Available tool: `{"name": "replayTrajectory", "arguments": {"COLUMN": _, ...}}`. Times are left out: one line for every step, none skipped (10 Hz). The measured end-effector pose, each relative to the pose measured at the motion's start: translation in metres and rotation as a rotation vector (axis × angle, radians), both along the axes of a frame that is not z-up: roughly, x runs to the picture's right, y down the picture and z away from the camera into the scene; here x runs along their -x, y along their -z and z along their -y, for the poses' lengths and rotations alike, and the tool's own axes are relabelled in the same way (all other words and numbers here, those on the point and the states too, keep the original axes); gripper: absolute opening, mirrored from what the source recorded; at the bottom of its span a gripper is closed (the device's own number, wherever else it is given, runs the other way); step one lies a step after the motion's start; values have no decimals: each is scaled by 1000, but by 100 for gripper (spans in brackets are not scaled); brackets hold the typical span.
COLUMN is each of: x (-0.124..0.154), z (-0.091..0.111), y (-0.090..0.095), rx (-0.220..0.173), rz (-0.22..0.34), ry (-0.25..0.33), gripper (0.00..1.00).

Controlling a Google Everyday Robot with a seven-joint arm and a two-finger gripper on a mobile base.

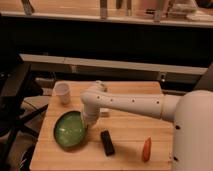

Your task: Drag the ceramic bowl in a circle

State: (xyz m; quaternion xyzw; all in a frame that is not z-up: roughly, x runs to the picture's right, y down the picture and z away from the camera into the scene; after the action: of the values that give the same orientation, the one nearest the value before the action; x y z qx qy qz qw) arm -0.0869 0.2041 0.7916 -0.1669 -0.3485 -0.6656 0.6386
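Observation:
The ceramic bowl [70,130] is a wide, glossy green dish near the front left of the wooden table [125,150], tilted up on its right side. My white arm reaches in from the right and bends down over it. My gripper [88,121] sits at the bowl's right rim, mostly hidden under the wrist, and it is shut at that rim; the hold itself is hidden.
A small white cup [62,93] stands at the back left of the table. A black block [107,142] lies just right of the bowl, and an orange carrot-like item [146,149] lies farther right. A small white thing [104,113] peeks out behind the arm. The table's left edge is close to the bowl.

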Motion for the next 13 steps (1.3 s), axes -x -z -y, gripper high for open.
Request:
{"name": "replayTrajectory", "arguments": {"x": 0, "z": -1, "y": 3, "rx": -1, "rz": 11, "ry": 7, "gripper": 1}}
{"name": "replayTrajectory", "arguments": {"x": 1, "z": 2, "y": 3, "rx": -7, "rz": 21, "ry": 16, "gripper": 1}}
{"name": "replayTrajectory", "arguments": {"x": 4, "z": 2, "y": 3, "rx": -9, "rz": 25, "ry": 25, "gripper": 1}}
{"name": "replayTrajectory", "arguments": {"x": 15, "z": 0, "y": 5, "rx": -18, "rz": 35, "ry": 41, "gripper": 1}}
{"name": "replayTrajectory", "arguments": {"x": 25, "z": 5, "y": 2, "rx": -25, "rz": 47, "ry": 49, "gripper": 1}}
{"name": "replayTrajectory", "arguments": {"x": 30, "z": 10, "y": 0, "rx": -31, "rz": 63, "ry": 66, "gripper": 1}}
{"name": "replayTrajectory", "arguments": {"x": 30, "z": 9, "y": 0, "rx": -31, "rz": 65, "ry": 77, "gripper": 1}}
{"name": "replayTrajectory", "arguments": {"x": 32, "z": 11, "y": 0, "rx": -33, "rz": 69, "ry": 81, "gripper": 1}}
{"name": "replayTrajectory", "arguments": {"x": 33, "z": 14, "y": -1, "rx": -34, "rz": 71, "ry": 82, "gripper": 1}}
{"name": "replayTrajectory", "arguments": {"x": 33, "z": 15, "y": -2, "rx": -32, "rz": 73, "ry": 81, "gripper": 1}}
{"name": "replayTrajectory", "arguments": {"x": 28, "z": 19, "y": -5, "rx": -30, "rz": 73, "ry": 73, "gripper": 1}}
{"name": "replayTrajectory", "arguments": {"x": 26, "z": 20, "y": -6, "rx": -29, "rz": 73, "ry": 74, "gripper": 1}}
{"name": "replayTrajectory", "arguments": {"x": 27, "z": 22, "y": -8, "rx": -28, "rz": 79, "ry": 75, "gripper": 1}}
